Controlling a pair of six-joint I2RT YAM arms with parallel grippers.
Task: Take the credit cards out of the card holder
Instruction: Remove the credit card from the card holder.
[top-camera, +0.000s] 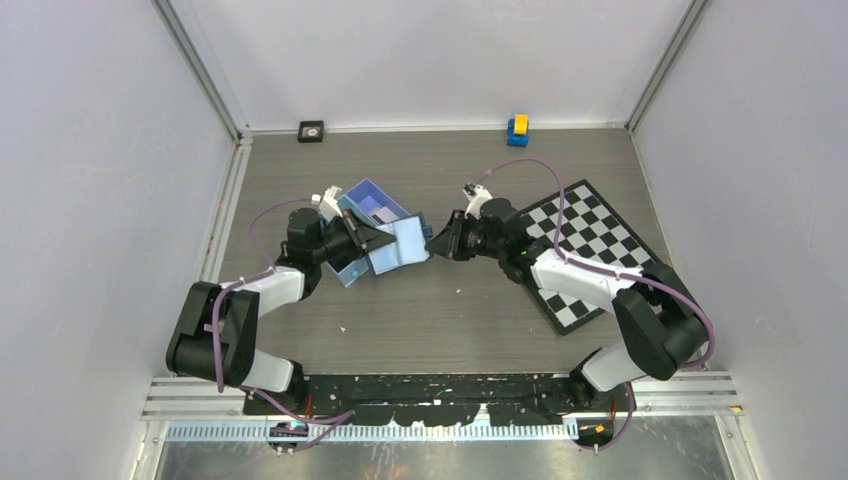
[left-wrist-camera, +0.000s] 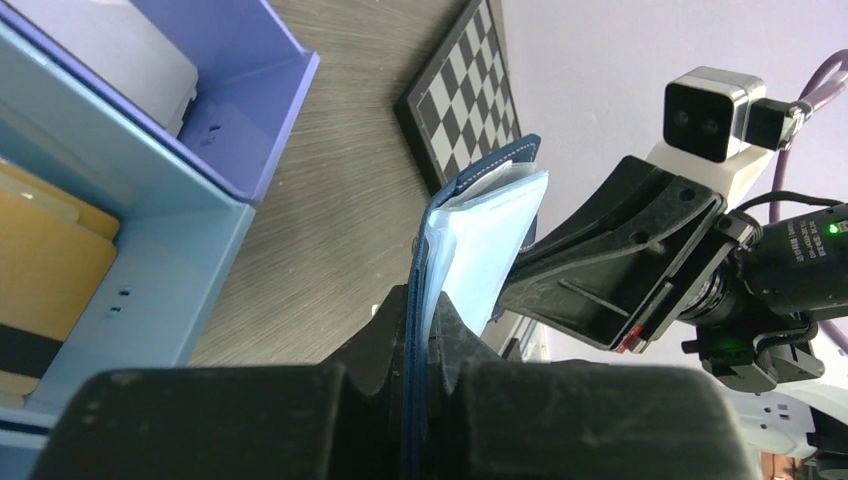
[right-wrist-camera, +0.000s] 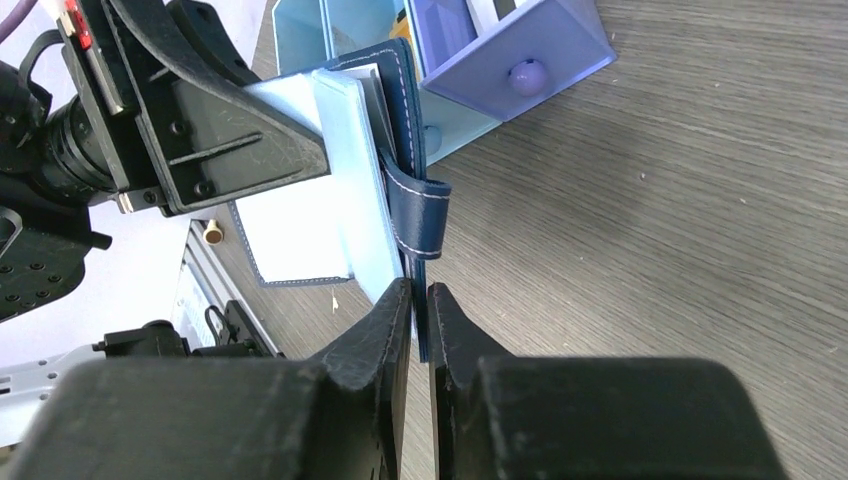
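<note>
The card holder (top-camera: 405, 245) is a navy wallet with a light blue inside, held open above the table between both arms. My left gripper (top-camera: 378, 240) is shut on one edge of it; the left wrist view shows its jaws (left-wrist-camera: 428, 315) pinching the wallet (left-wrist-camera: 480, 230). My right gripper (top-camera: 437, 245) is shut on the opposite navy edge, shown in the right wrist view (right-wrist-camera: 420, 297) just below the wallet's strap (right-wrist-camera: 412, 190). An orange-gold credit card (left-wrist-camera: 45, 260) lies in the light-blue tray. I cannot make out cards inside the wallet.
The light-blue tray (top-camera: 350, 270) with a purple drawer (top-camera: 375, 200) stands just behind the left gripper. A checkerboard (top-camera: 590, 250) lies under the right arm. A blue and yellow toy (top-camera: 517, 128) and a small black square object (top-camera: 311, 130) sit by the back wall.
</note>
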